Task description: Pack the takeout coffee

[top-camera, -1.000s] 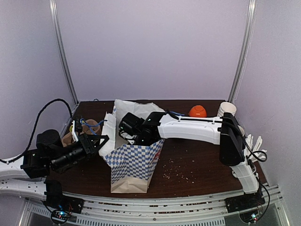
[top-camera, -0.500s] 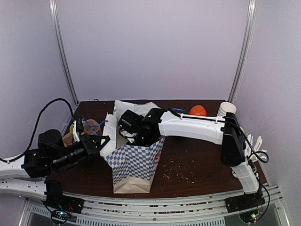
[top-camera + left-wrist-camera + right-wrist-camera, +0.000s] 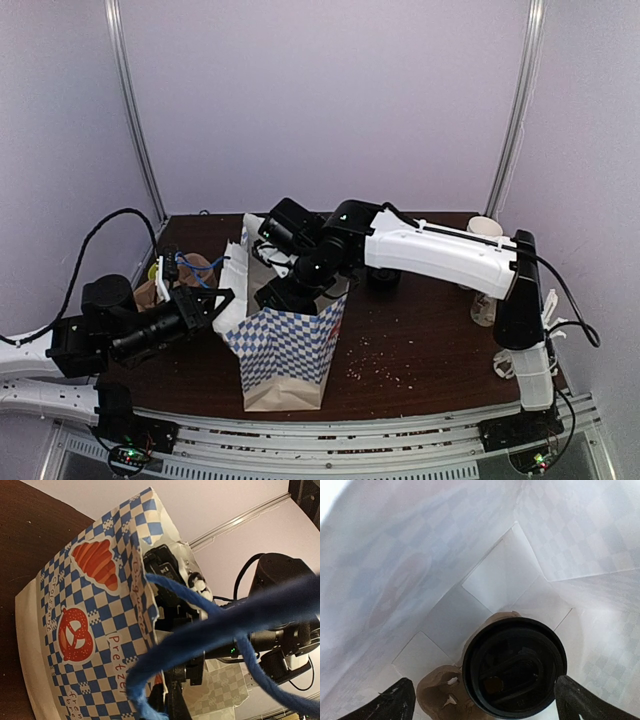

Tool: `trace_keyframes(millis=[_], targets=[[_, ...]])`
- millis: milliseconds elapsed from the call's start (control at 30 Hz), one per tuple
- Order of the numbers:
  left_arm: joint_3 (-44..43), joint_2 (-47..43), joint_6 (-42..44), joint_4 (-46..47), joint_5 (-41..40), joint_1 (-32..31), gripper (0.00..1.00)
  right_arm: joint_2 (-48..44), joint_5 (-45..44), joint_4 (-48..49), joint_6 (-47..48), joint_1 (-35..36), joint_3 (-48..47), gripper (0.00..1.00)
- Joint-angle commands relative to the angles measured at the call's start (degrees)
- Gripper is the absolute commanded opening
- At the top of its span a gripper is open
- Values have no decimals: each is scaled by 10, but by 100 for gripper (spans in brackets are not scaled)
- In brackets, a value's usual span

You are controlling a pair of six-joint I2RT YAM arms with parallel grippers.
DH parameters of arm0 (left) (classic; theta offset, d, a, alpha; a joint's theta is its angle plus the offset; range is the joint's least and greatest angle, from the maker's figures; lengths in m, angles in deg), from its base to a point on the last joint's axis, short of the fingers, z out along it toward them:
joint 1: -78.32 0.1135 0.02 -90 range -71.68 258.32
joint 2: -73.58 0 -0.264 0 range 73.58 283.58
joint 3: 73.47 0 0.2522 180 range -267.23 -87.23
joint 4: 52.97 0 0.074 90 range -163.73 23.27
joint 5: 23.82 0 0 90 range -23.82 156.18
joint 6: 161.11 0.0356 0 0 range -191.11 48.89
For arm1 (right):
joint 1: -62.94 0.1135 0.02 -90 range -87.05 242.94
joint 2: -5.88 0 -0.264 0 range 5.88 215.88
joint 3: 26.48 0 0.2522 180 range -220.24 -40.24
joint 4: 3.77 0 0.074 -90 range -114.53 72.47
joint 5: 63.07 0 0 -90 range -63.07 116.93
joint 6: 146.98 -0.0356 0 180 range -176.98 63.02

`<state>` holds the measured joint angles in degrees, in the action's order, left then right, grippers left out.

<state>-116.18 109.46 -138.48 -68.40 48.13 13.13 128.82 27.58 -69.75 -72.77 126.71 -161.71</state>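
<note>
Black-lidded takeout coffee (image 3: 514, 667) below right end effector (image 3: 490, 701)

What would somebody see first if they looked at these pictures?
Probably the blue-and-white checkered paper bag with a pretzel and croissant printed on it, standing near the front of the table. Next, the right gripper reaches into its open top, jaws wide. Inside, at the bottom, stands the coffee cup with its round black lid.

top: high behind, facing table (image 3: 420, 350) | left wrist: close beside bag (image 3: 90, 630) | right wrist: down inside bag
</note>
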Motion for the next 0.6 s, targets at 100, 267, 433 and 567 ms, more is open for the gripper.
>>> trace_keyframes(millis=[100,267,433,567], targets=[[-18,4,16,-2,-3,3,0,-22,5,-20,-4,3,-10,100],[-17,4,17,-4,-5,3,0,-49,8,-8,-11,2,-11,100],[-16,5,18,-6,-3,3,0,-76,9,-13,-18,3,-26,100],[-18,8,18,-7,-2,3,0,-90,8,-19,-18,2,-32,100]])
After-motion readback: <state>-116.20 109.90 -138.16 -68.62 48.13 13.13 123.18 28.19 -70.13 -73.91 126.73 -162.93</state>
